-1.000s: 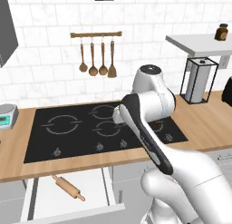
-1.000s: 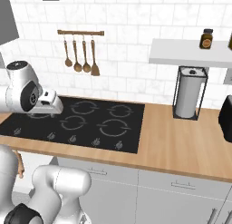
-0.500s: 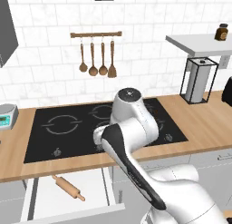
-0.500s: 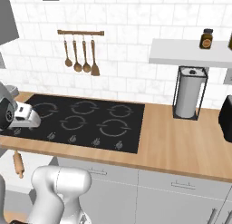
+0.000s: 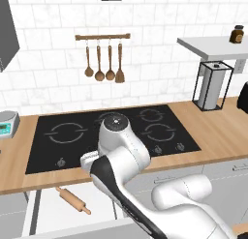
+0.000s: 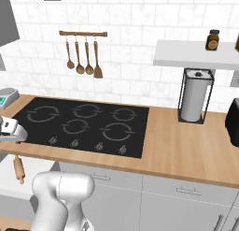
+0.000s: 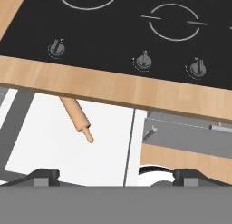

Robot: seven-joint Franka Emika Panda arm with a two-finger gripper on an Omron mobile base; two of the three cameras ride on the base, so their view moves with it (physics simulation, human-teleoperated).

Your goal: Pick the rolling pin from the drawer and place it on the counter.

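- Your counter (image 5: pixel 218 136), grainy butcher-block wood around a glossy black cooktop (image 5: pixel 111 134), has no pin on it yet.
- The drawer (image 7: pixel 54 141), flat white, stands pulled out.
- The rolling pin (image 5: pixel 71 200), smooth tapered wood, lies inside it, ungrasped.
- The gripper (image 7: pixel 115 175) looks spread wide and empty above it.

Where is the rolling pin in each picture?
Left base view: the rolling pin lies at the lower left, in the open drawer.
Right base view: at the left edge, below the counter.
Hand view: left of centre, partly under the counter edge.
Shared landmark: the black cooktop.
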